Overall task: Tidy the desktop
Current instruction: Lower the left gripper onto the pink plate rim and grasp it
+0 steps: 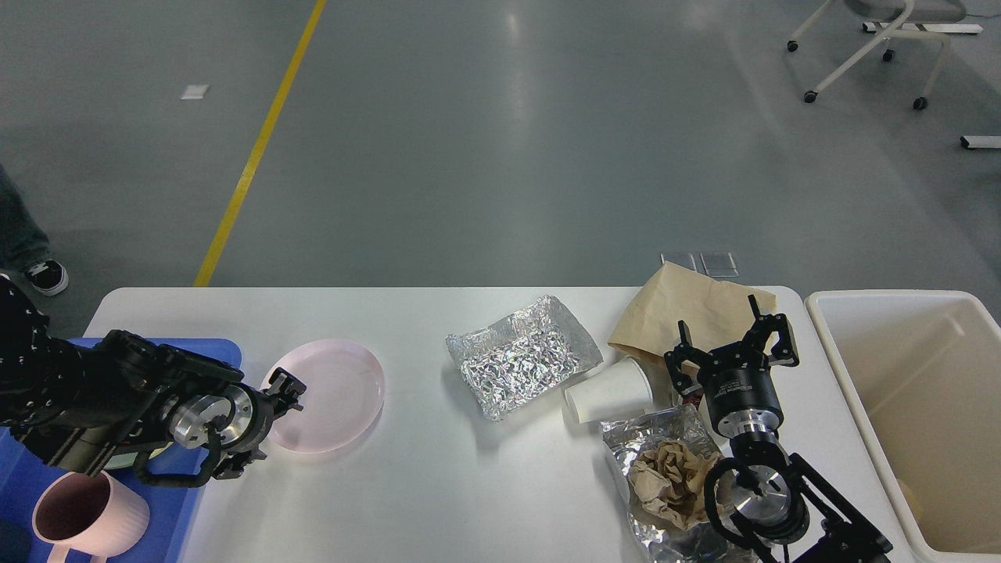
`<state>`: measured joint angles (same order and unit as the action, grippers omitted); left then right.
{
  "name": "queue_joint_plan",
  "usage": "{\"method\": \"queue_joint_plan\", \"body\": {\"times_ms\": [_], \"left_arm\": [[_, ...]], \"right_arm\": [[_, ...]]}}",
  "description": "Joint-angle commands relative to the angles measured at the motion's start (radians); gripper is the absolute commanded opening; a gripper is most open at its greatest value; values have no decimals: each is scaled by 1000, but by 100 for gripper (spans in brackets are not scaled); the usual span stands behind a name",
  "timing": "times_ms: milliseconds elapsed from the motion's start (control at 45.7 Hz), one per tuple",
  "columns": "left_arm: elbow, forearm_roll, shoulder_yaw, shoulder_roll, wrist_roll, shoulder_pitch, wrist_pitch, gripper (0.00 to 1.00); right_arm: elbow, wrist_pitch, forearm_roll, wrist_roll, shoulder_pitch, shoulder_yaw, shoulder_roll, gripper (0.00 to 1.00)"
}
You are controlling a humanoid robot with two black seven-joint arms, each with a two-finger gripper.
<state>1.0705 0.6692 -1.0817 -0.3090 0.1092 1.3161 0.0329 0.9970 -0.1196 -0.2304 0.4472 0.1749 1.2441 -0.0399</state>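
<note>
Blue tray (pixel 31 469) sits at the lower left of the frame, holding a pink mug (pixel 86 512) and a pale green plate mostly hidden under your left arm. Just right of it, your left end effector (pixel 283 391) is at the left rim of the pink plate (pixel 336 395); its fingers are parted open, but you cannot tell whether they touch the rim. That plate looks like the step in hand, and its likely home is the tray. Your next move calls for a sure pinch on the thin rim, then a lift clear of the tray wall.

At centre, the white counter (pixel 422 500) carries a crumpled foil tray (pixel 520 363), then a tipped paper cup (pixel 610 391) and a brown paper bag (pixel 688 313). Your right end effector (pixel 735 336) hovers wide, holding nothing, over the bag, with foil and crumpled paper (pixel 669 481) below it. The cream bin (pixel 923 407) at the right edge likely takes this rubbish.
</note>
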Motion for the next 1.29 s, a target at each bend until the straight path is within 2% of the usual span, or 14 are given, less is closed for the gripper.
{"method": "queue_joint_plan", "body": {"times_ms": [0, 219, 350, 482, 898, 1073, 1270], "left_arm": [[-23, -33, 3, -2, 0, -32, -34, 69], [-29, -33, 3, -13, 0, -35, -36, 56], [-29, -25, 3, -16, 0, -38, -65, 38], [-46, -17, 17, -19, 1, -43, -114, 26], [-55, 3, 22, -30, 3, -57, -113, 22], [-57, 7, 22, -30, 4, -57, -111, 15], [-63, 21, 20, -28, 6, -58, -111, 15]], "right_arm": [[0, 0, 0, -1, 0, 0, 0, 100], [0, 0, 0, 1, 0, 0, 0, 100], [0, 0, 0, 1, 0, 0, 0, 100], [0, 0, 0, -1, 0, 0, 0, 100], [0, 0, 0, -1, 0, 0, 0, 100], [0, 0, -1, 1, 0, 0, 0, 100], [0, 0, -1, -1, 0, 0, 0, 100]]}}
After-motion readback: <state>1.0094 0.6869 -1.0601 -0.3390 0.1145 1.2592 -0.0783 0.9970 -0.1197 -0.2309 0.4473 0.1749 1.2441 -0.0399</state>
